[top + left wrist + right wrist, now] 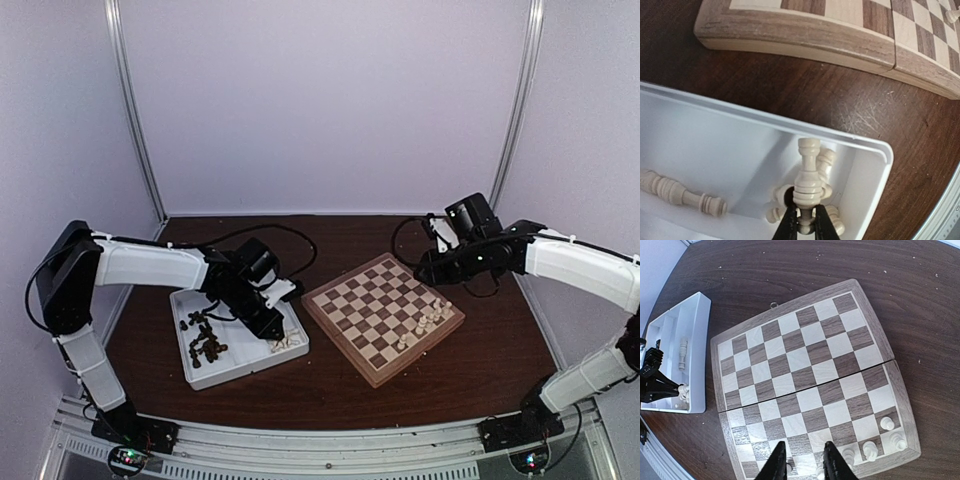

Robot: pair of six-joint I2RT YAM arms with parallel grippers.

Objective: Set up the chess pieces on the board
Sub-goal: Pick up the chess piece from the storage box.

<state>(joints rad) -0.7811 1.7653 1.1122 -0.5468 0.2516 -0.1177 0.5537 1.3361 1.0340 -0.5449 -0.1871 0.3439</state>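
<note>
My left gripper (805, 226) is shut on the narrow neck of a cream-white chess piece (808, 175), down in the corner of the white tray (866, 145) over several other cream pieces (827, 162). From above, the left gripper (276, 330) sits at the tray's right end. The board (368, 300) lies at mid-table with several cream pieces (430, 320) standing along its right corner. My right gripper (802, 456) hangs open above the board (805, 370), nothing between its fingers, with cream pieces (870, 450) standing close by on the edge rows.
The tray's (240, 372) left compartment holds a heap of dark brown pieces (205, 340). One long cream piece (680, 192) lies flat on the tray floor. The board's rim (800, 35) runs close beyond the tray. Cables loop through the air from both arms.
</note>
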